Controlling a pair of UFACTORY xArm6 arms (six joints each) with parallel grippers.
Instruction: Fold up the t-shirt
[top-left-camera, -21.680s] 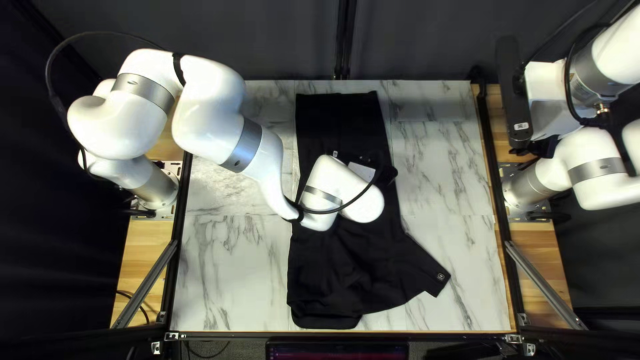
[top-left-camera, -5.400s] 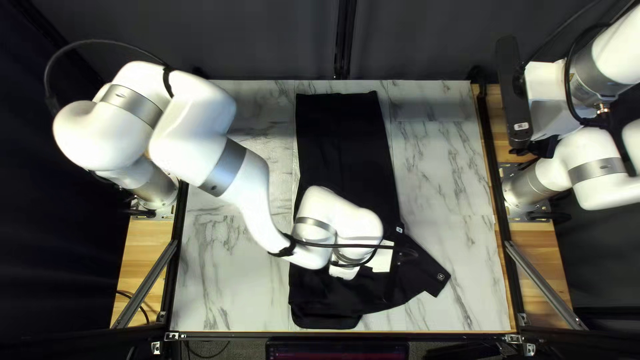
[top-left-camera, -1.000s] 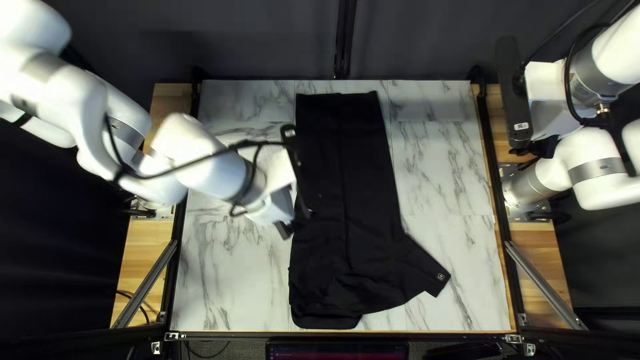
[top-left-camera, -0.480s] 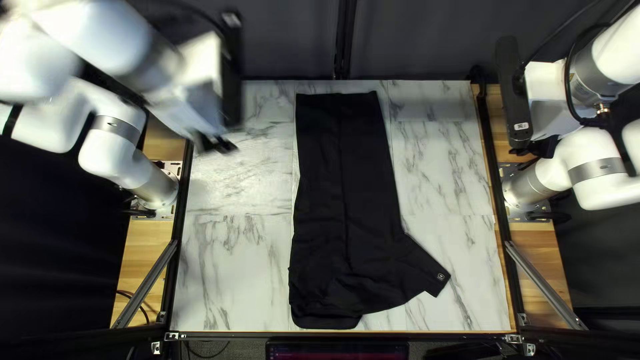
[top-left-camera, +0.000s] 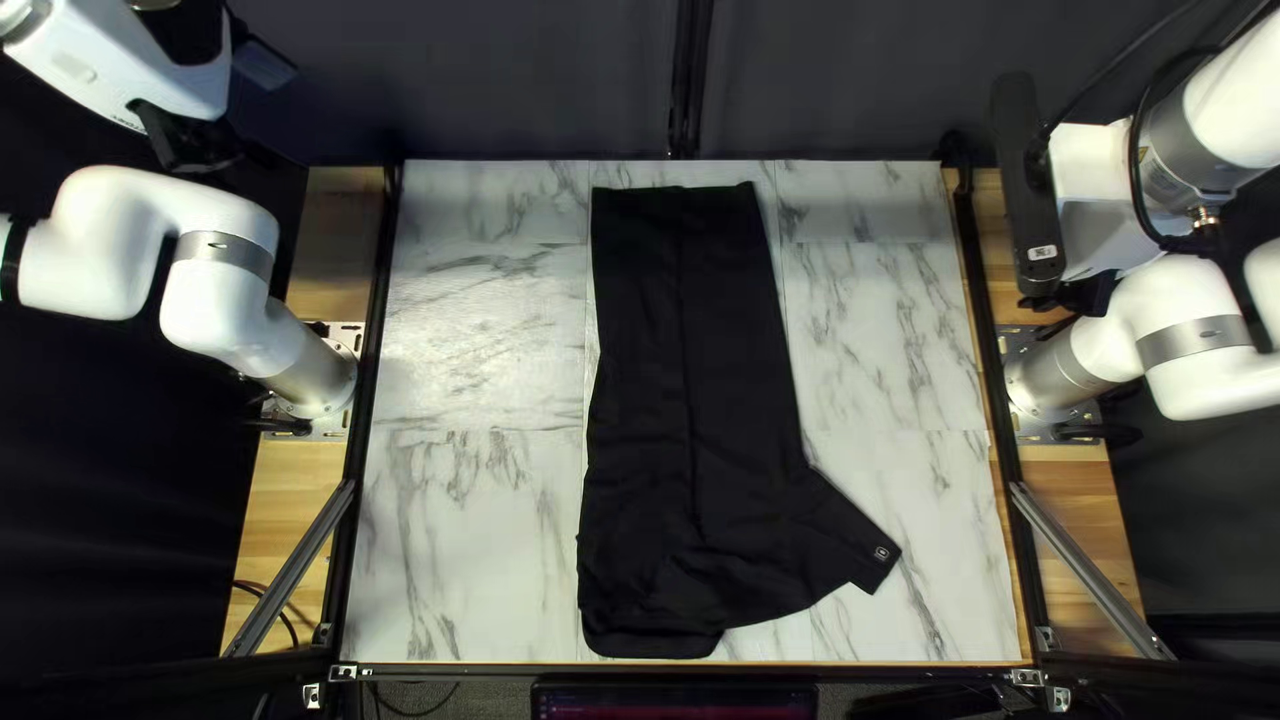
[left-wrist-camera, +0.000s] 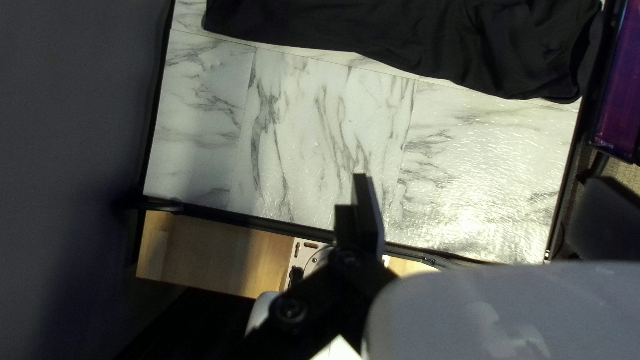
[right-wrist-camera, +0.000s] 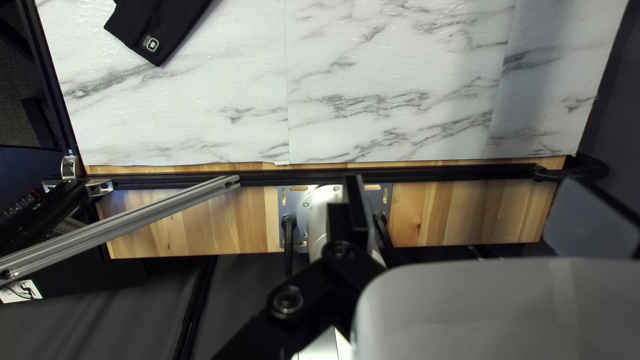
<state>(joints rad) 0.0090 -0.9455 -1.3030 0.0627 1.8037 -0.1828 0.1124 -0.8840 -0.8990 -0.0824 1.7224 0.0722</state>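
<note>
Okay, nothing touches the shirt (top-left-camera: 690,420): left gripper (left-wrist-camera: 367,210) is at the upper left of the top view, right gripper (right-wrist-camera: 352,200) at its right edge, both closed and holding nothing, likely parked to leave it unobstructed. Shirt lies mid-frame as a long strip, far edge to near edge, one sleeve (top-left-camera: 860,550) jutting lower right, so folding looks unfinished. White marble table (top-left-camera: 480,330), wood side strips (top-left-camera: 290,490), dark curtain (top-left-camera: 500,80) behind.

My table (top-left-camera: 470,540) has a white marble-patterned top with bare wood strips (top-left-camera: 280,500) along both sides. Behind its far edge I see a dark curtain (top-left-camera: 860,70).
</note>
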